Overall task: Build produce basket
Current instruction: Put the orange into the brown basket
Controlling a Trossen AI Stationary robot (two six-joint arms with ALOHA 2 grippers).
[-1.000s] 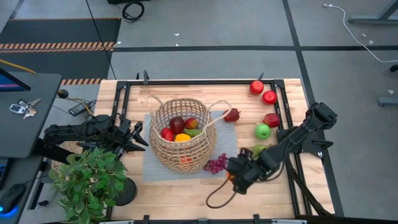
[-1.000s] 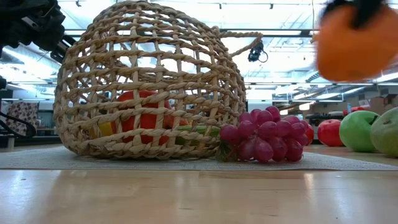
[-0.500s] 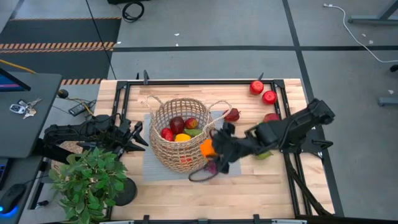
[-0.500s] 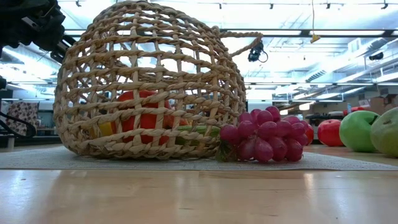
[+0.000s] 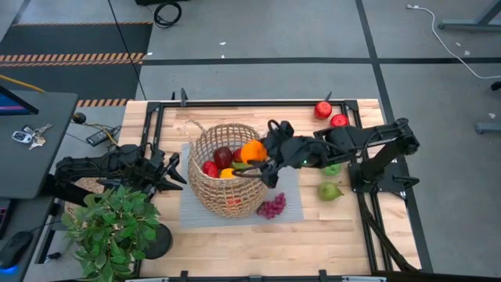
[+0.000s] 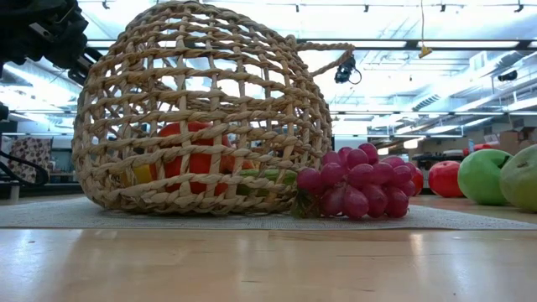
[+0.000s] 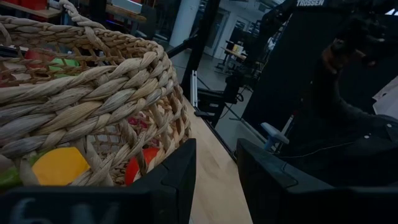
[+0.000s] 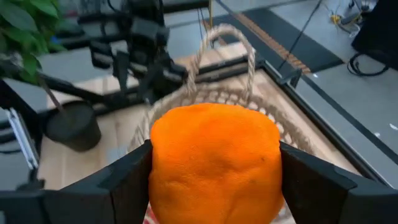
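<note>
**Carrying an orange to the basket**

Holding the orange (image 5: 252, 150) clamped, our right gripper (image 5: 259, 156) hangs over the wicker basket (image 5: 227, 167) rim. We should lower it inside before we let go, so it does not bounce. The left gripper (image 5: 174, 169) waits beside the basket, fingers apart. We read "TROSSEN" (image 7: 314, 2).

basket (image 5: 227, 176): rough tan open-weave wicker
orange (image 8: 214, 163): matt, finely pitted skin
grapes (image 6: 359, 190): smooth, glossy purple
table (image 5: 329, 235): pale wood, smooth
mat (image 5: 291, 210): grey woven cloth, matt
green apple (image 6: 484, 176): glossy, smooth
</note>
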